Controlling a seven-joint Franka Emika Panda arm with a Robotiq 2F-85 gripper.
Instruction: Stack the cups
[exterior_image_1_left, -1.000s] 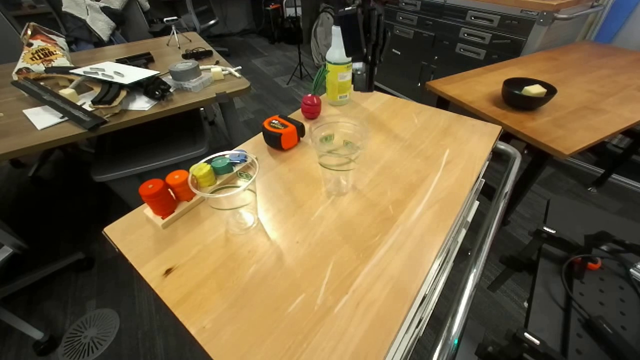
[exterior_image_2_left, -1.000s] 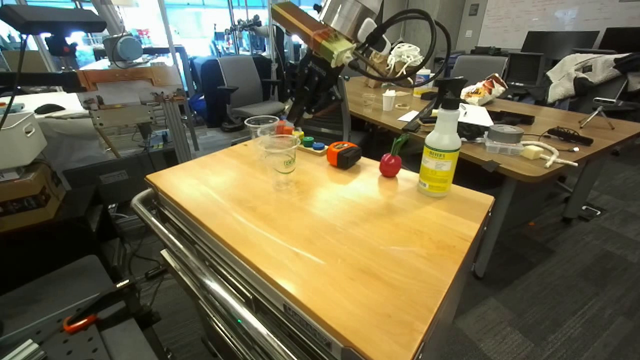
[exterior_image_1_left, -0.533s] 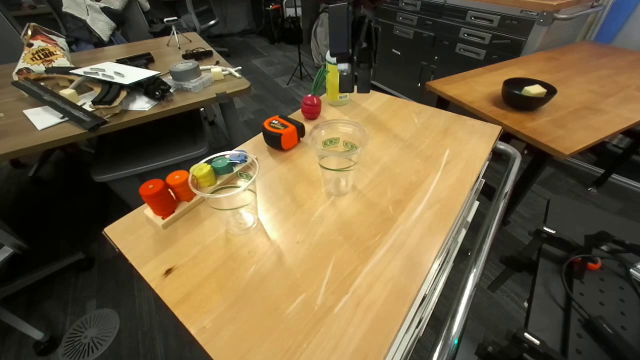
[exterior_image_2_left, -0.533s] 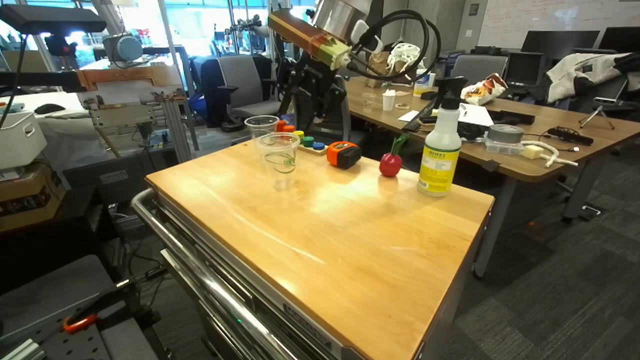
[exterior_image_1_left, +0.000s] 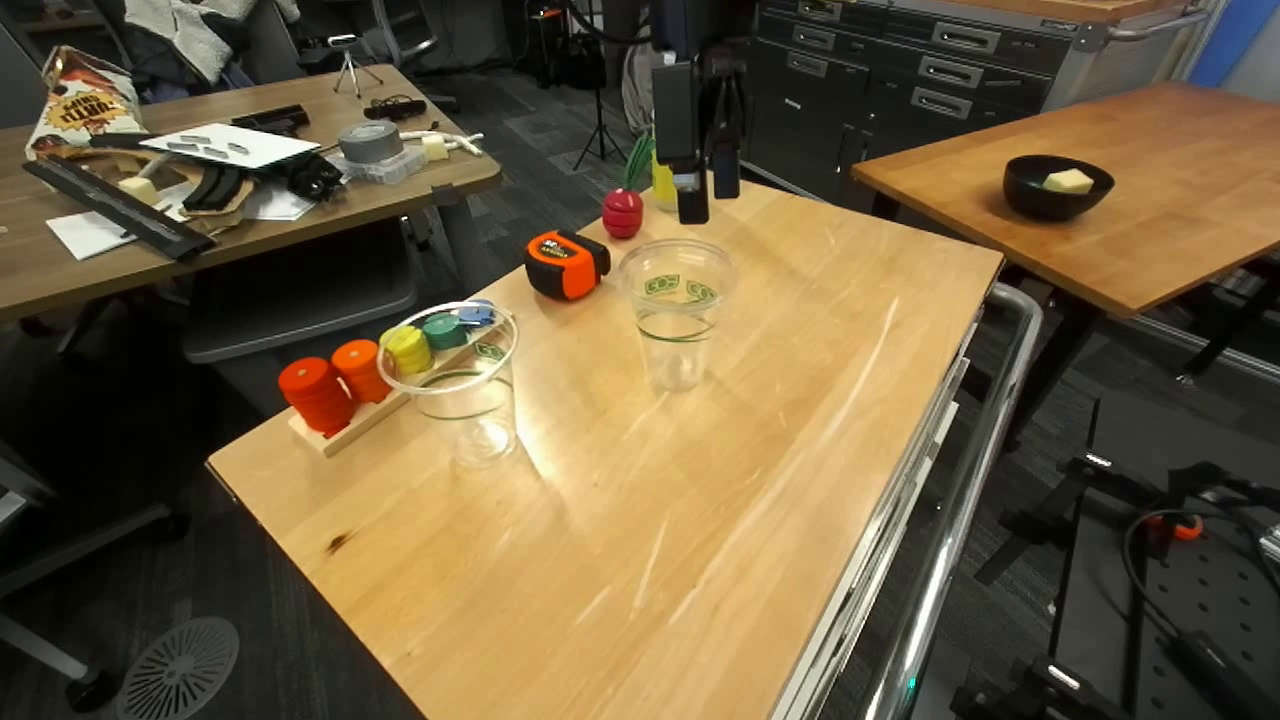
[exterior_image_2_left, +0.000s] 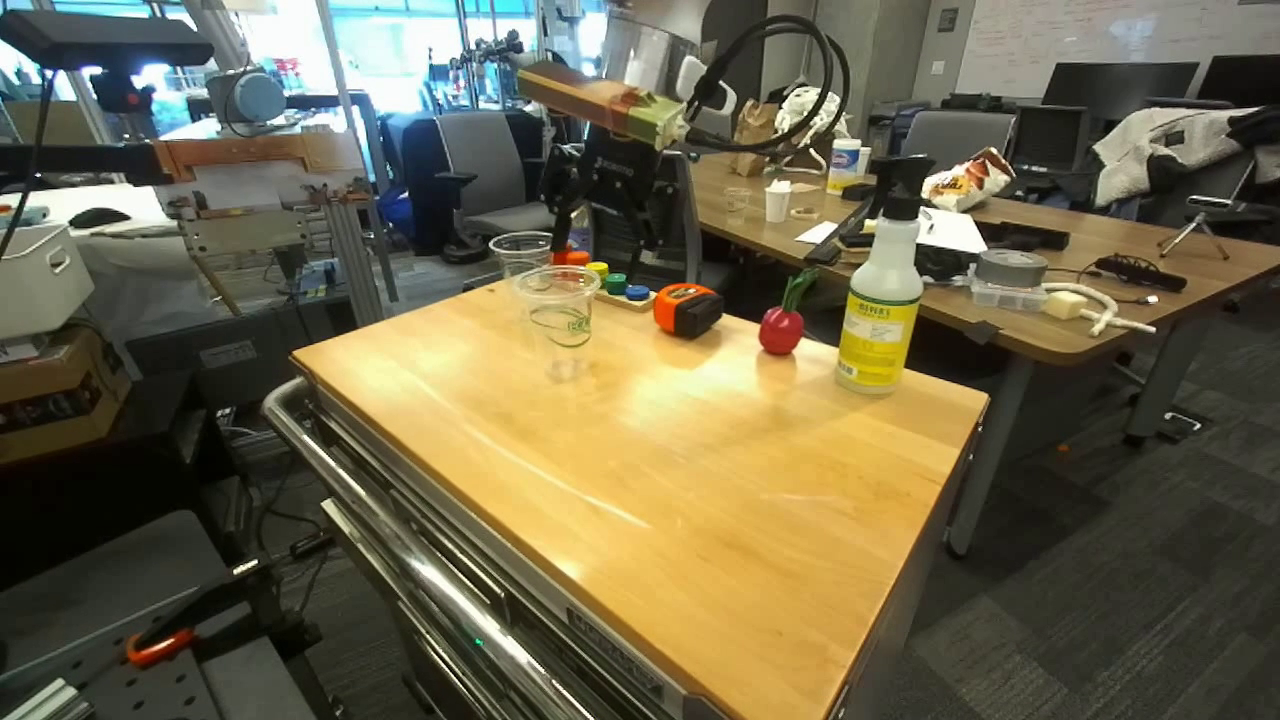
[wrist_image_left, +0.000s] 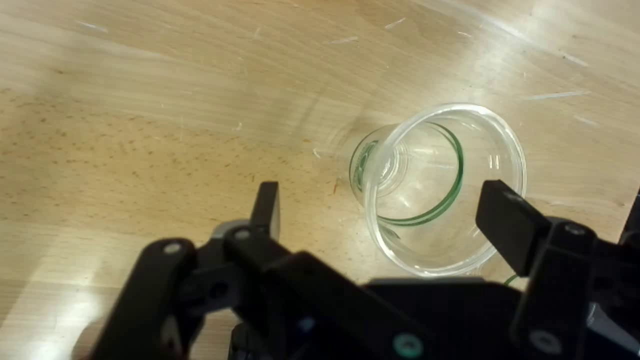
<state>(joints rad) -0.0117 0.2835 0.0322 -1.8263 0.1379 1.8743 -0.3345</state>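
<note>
Wrist view, claw (wrist_image_left: 382, 210): fingers (wrist_image_left: 502, 220) spread apart above the table (wrist_image_left: 150, 150).
Wrist view, nearer cup (wrist_image_left: 440, 190): clear, upright, below the claw and off toward the picture-right finger, which overlaps its rim in the picture.
Nearer cup (exterior_image_1_left: 675, 310), in an exterior view: upright on the table, lower than the claw and apart from it.
Farther cup (exterior_image_1_left: 465, 400), in an exterior view: upright, separate from the nearer cup, farther from the claw, beside a rack of coloured discs (exterior_image_1_left: 358, 370).
Claw (exterior_image_2_left: 603, 250), in an exterior view: fingers pointing down, a gap between them.
Bottle (exterior_image_2_left: 880, 310), in an exterior view: well to the claw's picture-right, past the tape measure (exterior_image_2_left: 688, 310) and the red radish (exterior_image_2_left: 780, 328).
</note>
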